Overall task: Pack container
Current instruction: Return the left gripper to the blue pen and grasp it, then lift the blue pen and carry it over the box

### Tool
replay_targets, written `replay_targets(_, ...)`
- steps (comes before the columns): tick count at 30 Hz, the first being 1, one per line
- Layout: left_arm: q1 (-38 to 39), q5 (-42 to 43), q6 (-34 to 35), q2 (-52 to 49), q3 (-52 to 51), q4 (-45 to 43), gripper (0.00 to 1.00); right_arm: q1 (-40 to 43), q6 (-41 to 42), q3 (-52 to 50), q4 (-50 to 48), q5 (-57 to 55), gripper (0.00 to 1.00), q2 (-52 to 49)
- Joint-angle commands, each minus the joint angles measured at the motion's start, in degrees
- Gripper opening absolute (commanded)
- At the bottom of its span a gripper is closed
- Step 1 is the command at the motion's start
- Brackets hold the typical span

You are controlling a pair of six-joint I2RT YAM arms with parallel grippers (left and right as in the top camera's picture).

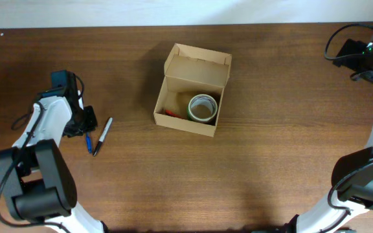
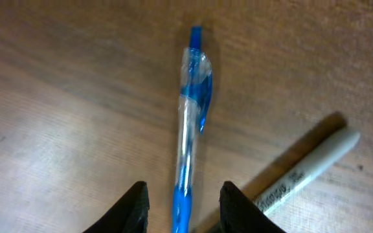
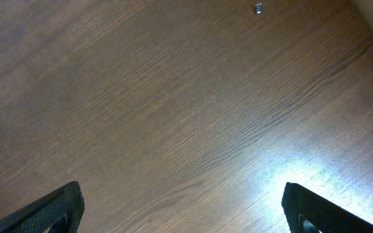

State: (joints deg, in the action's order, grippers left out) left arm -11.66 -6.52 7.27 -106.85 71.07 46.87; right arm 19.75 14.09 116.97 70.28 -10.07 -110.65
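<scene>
The container [image 1: 198, 66], a tan cardboard box with its flap lid standing open, sits mid-table. Inside it lie a roll of tape [image 1: 203, 108] and something small and red [image 1: 171, 112]. A blue pen [image 2: 190, 123] lies on the table at the left [image 1: 88, 142]. My left gripper [image 2: 183, 194] is down over the pen's lower end, open, one finger [image 2: 135, 207] on each side with a gap to the barrel. In the overhead view that gripper [image 1: 86, 123] is at the pen's top. My right gripper [image 3: 183, 207] hangs wide open over bare wood at the far right [image 1: 358, 55].
A grey marker [image 2: 309, 169] lies slanted just right of the pen, close to my left gripper's right finger [image 2: 238, 207]; overhead the marker [image 1: 103, 136] is beside the pen. The wooden table [image 1: 271, 168] meets a pale wall along the far edge.
</scene>
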Motion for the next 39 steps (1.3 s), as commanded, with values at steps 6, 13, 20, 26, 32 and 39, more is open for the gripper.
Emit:
replay_targets(6, -0.1, 1.4, -1.5, -6.2, -0.5, -3.0, 0.36, 0.2, -0.2, 1.0, 0.0, -0.5, 0.99, 0.4)
replay_targets(13, -0.1, 1.4, -1.3, -7.1, -0.5, -4.0, 0.06, 0.2, -0.2, 1.0, 0.0, -0.5, 0.99, 0.4)
replay_targets(20, -0.1, 1.7, -1.3, -7.1, 0.0, -3.0, 0.02, 0.2, -0.2, 1.0, 0.0, -0.5, 0.99, 0.4)
replay_targets(26, -0.1, 6.5, -9.2, -7.0, 8.7, 7.5, 0.02, 0.2, -0.2, 1.0, 0.0, -0.5, 0.99, 0.4)
replay_targets(32, 0.0, 6.8, -11.7, -7.0, 25.5, 22.1, 0.02, 0.2, -0.2, 1.0, 0.0, -0.5, 0.99, 0.4)
replay_targets(39, 2.4, 7.0, -23.6, -7.0, 44.0, 28.2, 0.02, 0.2, -0.2, 1.0, 0.0, -0.5, 0.99, 0.4)
